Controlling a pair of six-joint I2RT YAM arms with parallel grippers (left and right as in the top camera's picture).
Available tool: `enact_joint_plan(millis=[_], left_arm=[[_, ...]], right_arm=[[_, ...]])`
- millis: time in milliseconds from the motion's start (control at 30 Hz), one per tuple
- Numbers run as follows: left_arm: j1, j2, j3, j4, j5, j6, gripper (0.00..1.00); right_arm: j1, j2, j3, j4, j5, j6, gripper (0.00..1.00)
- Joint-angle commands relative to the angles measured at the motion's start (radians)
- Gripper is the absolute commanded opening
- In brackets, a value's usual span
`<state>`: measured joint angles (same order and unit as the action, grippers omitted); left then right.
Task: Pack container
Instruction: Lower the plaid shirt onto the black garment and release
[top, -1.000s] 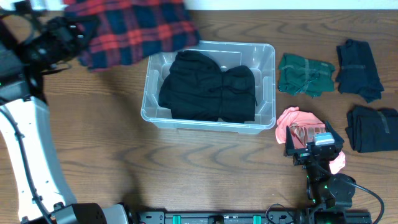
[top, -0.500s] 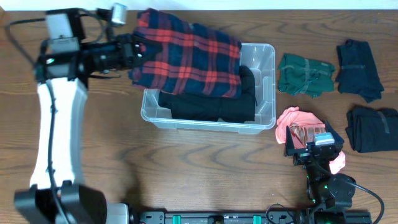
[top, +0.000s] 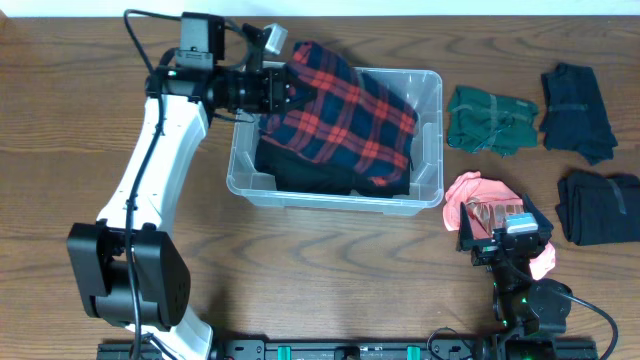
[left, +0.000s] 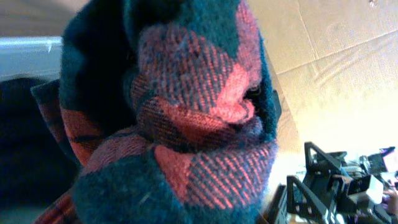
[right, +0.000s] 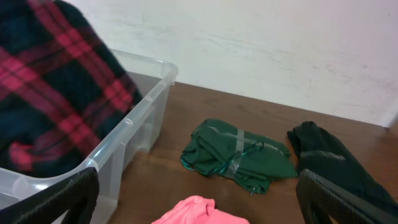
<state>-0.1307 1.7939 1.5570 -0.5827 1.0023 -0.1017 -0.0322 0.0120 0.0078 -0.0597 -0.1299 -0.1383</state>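
Observation:
The clear container (top: 432, 140) stands mid-table with black clothing (top: 300, 172) inside. A red and navy plaid cloth (top: 350, 112) drapes over the black clothing and the bin's back left rim. My left gripper (top: 287, 92) is at that corner, shut on the plaid cloth. In the left wrist view the plaid cloth (left: 186, 118) fills the middle of the frame and hides the fingers. My right gripper (top: 503, 228) rests open near the table's front right, just over a pink cloth (top: 468, 192). The right wrist view shows the right gripper (right: 196, 185) with nothing between its wide-spread fingers (right: 62, 199), and the pink cloth (right: 196, 213) below.
A green cloth (top: 490, 118) lies right of the container, also seen as the green cloth (right: 239, 155) in the right wrist view. A dark navy garment (top: 578, 98) and a second dark garment (top: 600, 206) lie at the far right.
My left arm has swung right, carrying the plaid cloth from the table's back left over the container, where it now drapes on the black clothing. The right arm has not moved.

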Motion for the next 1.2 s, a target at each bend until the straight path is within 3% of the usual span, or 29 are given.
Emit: enact_joint_plan(millis=[0, 167, 533, 900, 1133, 1167], left_arm=[[-0.005, -0.013, 0.014, 0.057, -0.031, -0.130, 0.06], [-0.005, -0.013, 0.014, 0.110, -0.075, -0.317, 0.06], [-0.028, -0.014, 0.014, 0.206, -0.094, -0.575, 0.06], [-0.096, -0.014, 0.014, 0.142, -0.100, -0.519, 0.06], [-0.095, -0.013, 0.014, -0.029, -0.195, -0.396, 0.06], [-0.095, -0.014, 0.014, -0.043, -0.201, -0.381, 0.17]], right_arm=[[0.007, -0.005, -0.002, -0.004, 0.006, 0.010, 0.99], [0.007, -0.005, -0.002, -0.004, 0.006, 0.010, 0.99], [0.007, -0.005, -0.002, -0.004, 0.006, 0.010, 0.99], [0.007, -0.005, -0.002, -0.004, 0.006, 0.010, 0.99], [0.007, -0.005, -0.002, -0.004, 0.006, 0.010, 0.99], [0.007, -0.005, -0.002, -0.004, 0.006, 0.010, 0.99]])
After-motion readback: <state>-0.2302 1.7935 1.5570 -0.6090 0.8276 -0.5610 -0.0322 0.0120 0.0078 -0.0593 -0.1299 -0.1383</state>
